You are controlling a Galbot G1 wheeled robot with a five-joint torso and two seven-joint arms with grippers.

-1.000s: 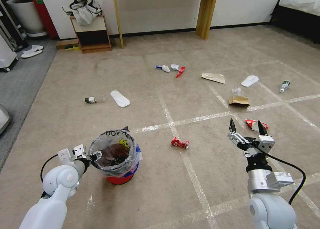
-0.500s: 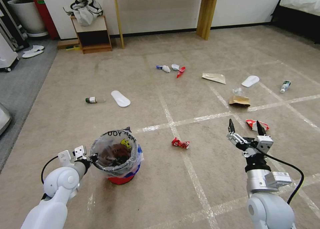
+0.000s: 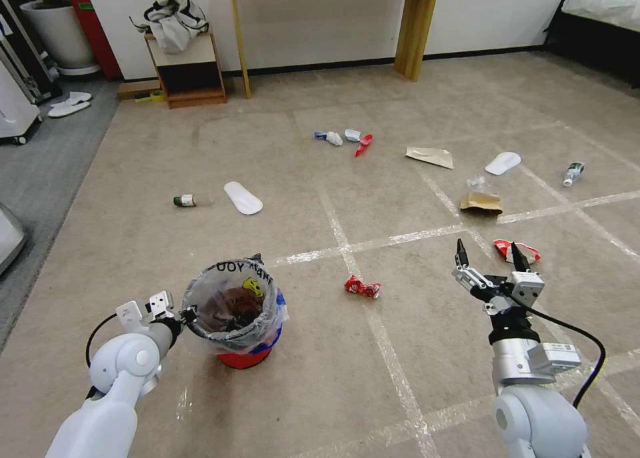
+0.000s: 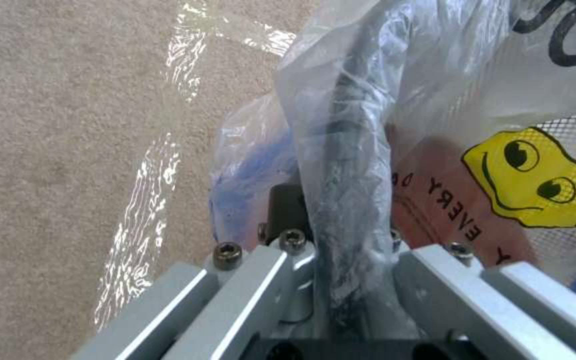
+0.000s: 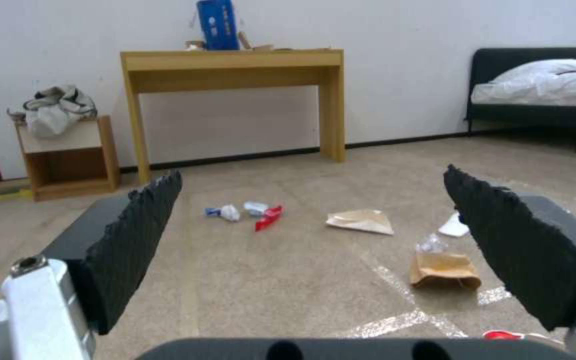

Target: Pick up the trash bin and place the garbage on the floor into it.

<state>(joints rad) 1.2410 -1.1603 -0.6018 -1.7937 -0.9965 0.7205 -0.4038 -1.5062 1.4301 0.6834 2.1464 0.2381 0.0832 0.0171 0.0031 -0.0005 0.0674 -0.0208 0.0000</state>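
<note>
Trash bin (image 3: 235, 311), red with a blue rim and a lettered clear liner, stands on the carpet at the near left, the left gripper (image 3: 179, 315) clamped on its near-left rim; the left wrist view shows the rim and bag (image 4: 348, 165) pinched between the jaws. Over the last second the whole room has slid a little in the head view, while the bin keeps its place on the floor, so I judge the robot is only swaying slightly with the bin just gripped, not reaching yet. The right gripper (image 3: 487, 258) hangs above the floor at the near right, jaws wide and holding nothing. Closest to it lies 1 red-and-white wrapper (image 3: 517, 250), just beyond its fingertips; 1 red crumpled wrapper (image 3: 362, 286) sits between the bin and that arm. Farther off are a tan bag (image 3: 480, 203), a flat paper bag (image 3: 430, 155), 2 white soles (image 3: 243, 197) (image 3: 503, 163) and 2 small bottles (image 3: 185, 200) (image 3: 573, 173). Open carpet surrounds all of it; the desk leg (image 3: 415, 25) and small cabinet (image 3: 187, 71) stand well away by the far wall.
</note>
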